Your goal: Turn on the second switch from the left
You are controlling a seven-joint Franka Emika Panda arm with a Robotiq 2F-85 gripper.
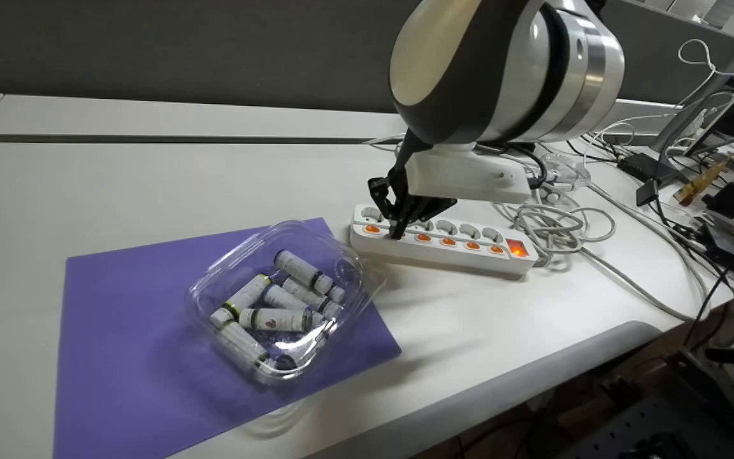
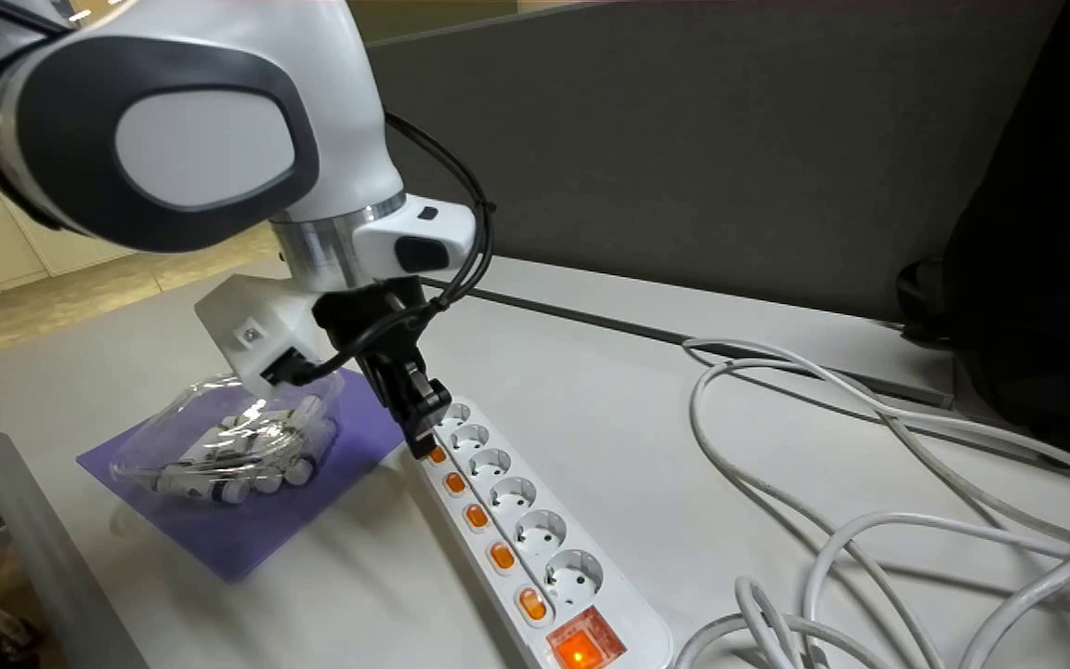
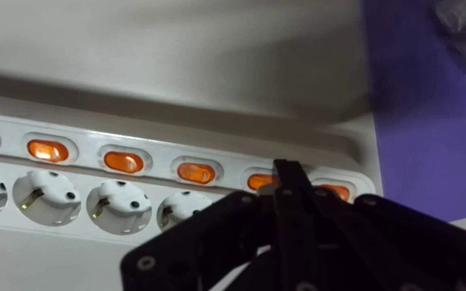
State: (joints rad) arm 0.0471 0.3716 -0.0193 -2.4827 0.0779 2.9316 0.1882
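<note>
The claw [image 1: 396,229] stands narrow, its tips together with no object to be seen between them, low over the power strip [image 1: 436,251]. The second switch [image 3: 259,181], counting from the power strip's end near the purple sheet [image 1: 131,331], peeks out half hidden just beside them; I can't tell whether they touch. To my eye the pressing step is in hand, and the next move calls for a firm push down (on which half, I wouldn't swear). The power strip is glossy white plastic with translucent orange ovals [image 3: 123,162] and round, recessed sockets [image 3: 47,198].
</note>
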